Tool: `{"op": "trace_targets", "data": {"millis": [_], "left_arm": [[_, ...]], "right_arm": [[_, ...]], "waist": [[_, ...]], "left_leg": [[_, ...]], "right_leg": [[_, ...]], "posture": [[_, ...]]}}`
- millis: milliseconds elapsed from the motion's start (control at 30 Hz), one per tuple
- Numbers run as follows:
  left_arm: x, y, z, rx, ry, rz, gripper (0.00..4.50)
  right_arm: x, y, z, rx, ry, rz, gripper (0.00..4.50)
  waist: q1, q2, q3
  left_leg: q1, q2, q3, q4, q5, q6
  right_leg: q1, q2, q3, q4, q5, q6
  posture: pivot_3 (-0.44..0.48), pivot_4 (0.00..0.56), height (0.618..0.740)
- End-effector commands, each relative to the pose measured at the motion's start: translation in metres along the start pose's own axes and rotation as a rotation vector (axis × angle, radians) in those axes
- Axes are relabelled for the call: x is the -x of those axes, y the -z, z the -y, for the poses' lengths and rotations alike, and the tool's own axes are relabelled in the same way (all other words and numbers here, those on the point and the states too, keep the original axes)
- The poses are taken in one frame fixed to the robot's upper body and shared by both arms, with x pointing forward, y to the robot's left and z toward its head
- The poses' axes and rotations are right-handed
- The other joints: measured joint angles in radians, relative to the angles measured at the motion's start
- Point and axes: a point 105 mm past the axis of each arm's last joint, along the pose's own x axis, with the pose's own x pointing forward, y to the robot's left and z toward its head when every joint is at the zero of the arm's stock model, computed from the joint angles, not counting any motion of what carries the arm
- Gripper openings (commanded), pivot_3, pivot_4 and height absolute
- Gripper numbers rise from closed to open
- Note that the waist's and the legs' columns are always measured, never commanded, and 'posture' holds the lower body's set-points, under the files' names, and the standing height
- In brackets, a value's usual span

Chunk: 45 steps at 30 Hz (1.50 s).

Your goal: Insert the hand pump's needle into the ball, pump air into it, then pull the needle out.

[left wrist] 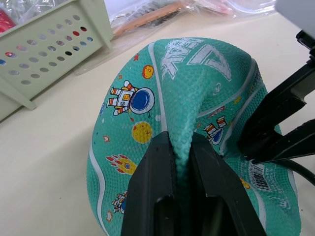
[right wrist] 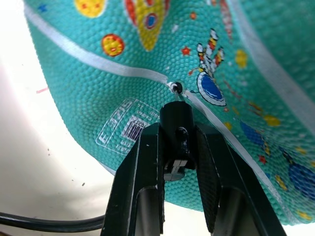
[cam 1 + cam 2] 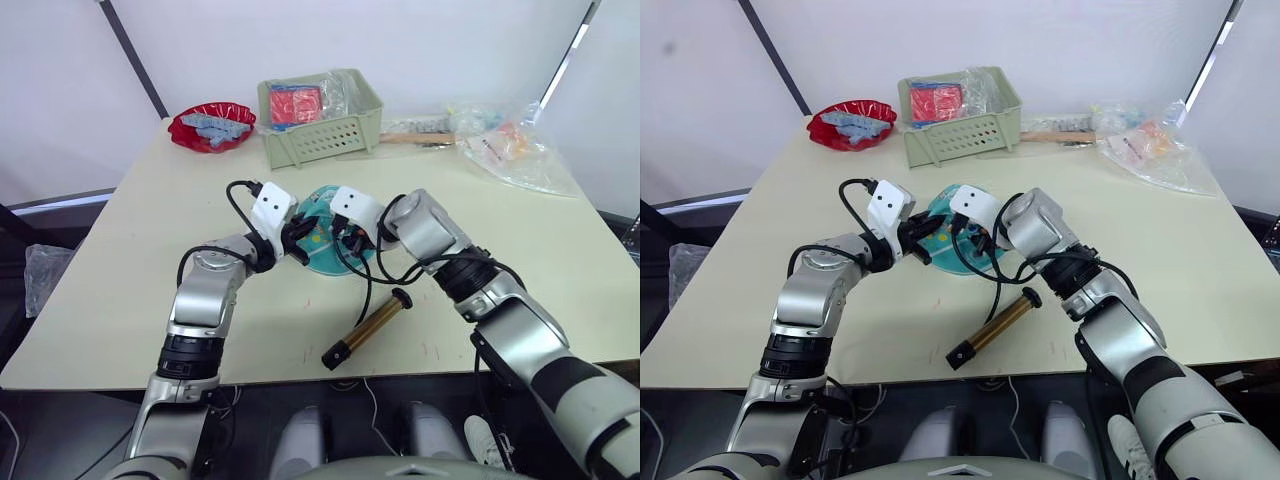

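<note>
Beige surface (image 3: 120, 300). Near edge: hand pump (image 3: 368, 327), gold-bronze barrel, black ends, lying diagonally, handle far-right. Beyond, mid-surface: deflated teal ball (image 3: 322, 240). Left end effector (image 1: 179, 162) pinches a ball fold. Right end effector (image 2: 178, 147) clamps the needle (image 2: 175, 89) fitting at the valve.

Both arms are showing silver-grey metal shells with black ribbed joint bands between the segments. Each wrist is carrying a white, box-shaped camera housing with small dark dots on its face. Black cables are looping out from the housings and running back along the forearms. The left gripper (image 1: 179, 162) and right gripper (image 2: 178, 147) are each showing two flat, matte black fingers (image 1: 150, 196) with squared edges and a recessed channel down the inner face.
</note>
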Motion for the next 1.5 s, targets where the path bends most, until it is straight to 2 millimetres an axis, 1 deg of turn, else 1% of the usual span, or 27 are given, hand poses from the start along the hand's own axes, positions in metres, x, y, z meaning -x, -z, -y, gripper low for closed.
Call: {"op": "trace_targets", "data": {"millis": [33,200,367,433,500,667,700,733,767,800,933,1067,1200,1267,1333,1433,1500], "left_arm": [[-0.024,0.003,0.075,0.044,0.322,0.005,0.01],[-0.023,0.006,0.071,0.042,0.315,-0.001,0.01],[-0.023,0.007,0.068,0.038,0.308,-0.006,0.01],[-0.023,0.008,0.066,0.036,0.305,-0.008,0.01],[-0.023,0.008,0.065,0.034,0.302,-0.009,0.01],[-0.024,0.009,0.065,0.031,0.307,-0.011,0.01],[-0.024,0.009,0.065,0.030,0.306,-0.011,0.00],[-0.024,0.009,0.064,0.030,0.305,-0.012,0.00],[-0.024,0.009,0.064,0.030,0.305,-0.012,0.00],[-0.024,0.010,0.064,0.029,0.305,-0.013,0.00],[-0.025,0.011,0.063,0.029,0.304,-0.016,0.00],[-0.024,0.012,0.061,0.029,0.300,-0.018,0.00],[-0.023,0.012,0.062,0.030,0.301,-0.019,0.00],[-0.023,0.013,0.061,0.030,0.301,-0.019,0.00],[-0.024,0.013,0.062,0.030,0.302,-0.020,0.00],[-0.023,0.013,0.062,0.029,0.305,-0.021,0.00],[-0.023,0.013,0.063,0.029,0.307,-0.022,0.00]], "right_arm": [[-0.020,-0.024,-0.047,0.099,-0.162,0.080,0.38],[-0.011,-0.015,-0.036,0.094,-0.126,0.068,0.38],[0.002,-0.013,-0.031,0.076,-0.106,0.083,0.38],[0.006,-0.012,-0.030,0.069,-0.098,0.090,0.38],[0.011,-0.009,-0.028,0.063,-0.091,0.094,0.38],[0.014,-0.004,-0.024,0.052,-0.076,0.096,0.38],[0.015,-0.004,-0.024,0.050,-0.074,0.098,1.41],[0.017,-0.004,-0.023,0.049,-0.073,0.101,1.55],[0.018,-0.004,-0.023,0.047,-0.073,0.104,2.00],[0.020,-0.003,-0.021,0.045,-0.071,0.106,2.55],[0.030,0.003,-0.016,0.040,-0.056,0.106,4.43],[0.046,0.007,-0.012,0.014,-0.044,0.127,4.43],[0.056,0.013,-0.007,-0.012,-0.017,0.149,4.43],[0.062,0.014,-0.005,-0.031,0.000,0.193,4.43],[0.069,0.021,-0.003,-0.080,0.015,0.216,4.43],[0.074,0.027,-0.001,-0.103,0.037,0.260,4.43],[0.077,0.035,0.002,-0.136,0.064,0.264,4.43]], "waist": [[0.000,0.001,0.000],[0.003,0.002,0.002],[0.010,0.007,0.009],[0.014,0.006,0.011],[0.021,0.009,0.014],[0.030,0.012,0.017],[0.031,0.012,0.018],[0.033,0.013,0.019],[0.039,0.015,0.021],[0.044,0.016,0.022],[0.052,0.015,0.023],[0.059,0.015,0.026],[0.066,0.015,0.026],[0.075,0.015,0.026],[0.078,0.015,0.027],[0.080,0.015,0.027],[0.080,0.014,0.028]], "left_leg": [[0.000,0.000,0.000,0.000,0.000,0.000],[0.000,-0.001,-0.002,-0.001,0.000,0.000],[-0.002,-0.002,-0.004,-0.001,0.000,0.000],[-0.003,-0.002,-0.004,-0.001,0.000,0.000],[-0.004,-0.002,-0.004,-0.001,0.000,0.000],[-0.006,-0.003,-0.007,-0.003,0.001,0.001],[-0.007,-0.003,-0.008,-0.003,0.002,0.000],[-0.007,-0.003,-0.008,-0.003,0.002,0.000],[-0.008,-0.003,-0.009,-0.003,0.002,0.000],[-0.009,-0.004,-0.009,-0.003,0.003,0.001],[-0.011,-0.004,-0.009,-0.004,0.003,0.000],[-0.012,-0.005,-0.010,-0.005,0.004,-0.001],[-0.022,-0.011,-0.015,-0.004,0.006,-0.004],[-0.024,-0.016,-0.017,-0.005,0.006,-0.004],[-0.024,-0.017,-0.017,-0.005,0.006,-0.004],[-0.025,-0.019,-0.019,-0.006,0.006,-0.004],[-0.025,-0.020,-0.020,-0.007,0.006,-0.004]], "right_leg": [[0.000,0.000,0.000,0.000,0.000,0.000],[0.000,0.000,-0.001,0.000,0.000,0.000],[0.000,0.000,-0.002,-0.002,0.000,0.000],[0.000,-0.001,-0.003,-0.003,0.000,0.000],[0.000,-0.001,-0.003,-0.003,0.000,0.000],[0.000,0.000,-0.007,-0.007,0.000,0.000],[0.000,0.000,-0.008,-0.008,0.000,0.000],[0.001,0.000,-0.008,-0.009,0.000,0.000],[0.001,0.000,-0.009,-0.010,0.000,0.000],[0.002,0.000,-0.010,-0.012,0.000,0.000],[0.002,0.000,-0.010,-0.015,0.001,0.000],[0.001,0.000,-0.011,-0.016,0.000,0.000],[-0.005,0.000,-0.012,-0.016,0.003,-0.001],[-0.004,-0.001,-0.012,-0.017,0.004,0.002],[-0.003,-0.001,-0.012,-0.018,0.003,0.003],[-0.002,-0.001,-0.012,-0.019,0.002,0.004],[-0.001,-0.001,-0.012,-0.021,0.002,0.005]], "posture": [[0.000,0.150,0.738],[0.000,0.150,0.738],[0.000,0.150,0.738],[0.000,0.150,0.738],[0.000,0.150,0.738],[0.000,0.150,0.738],[0.000,0.150,0.738],[0.000,0.150,0.738],[0.000,0.150,0.738],[0.000,0.150,0.738],[0.000,0.150,0.738],[0.000,0.150,0.738],[0.000,0.150,0.738],[0.000,0.150,0.738],[0.000,0.150,0.738],[0.000,0.150,0.738],[0.000,0.150,0.738]]}}
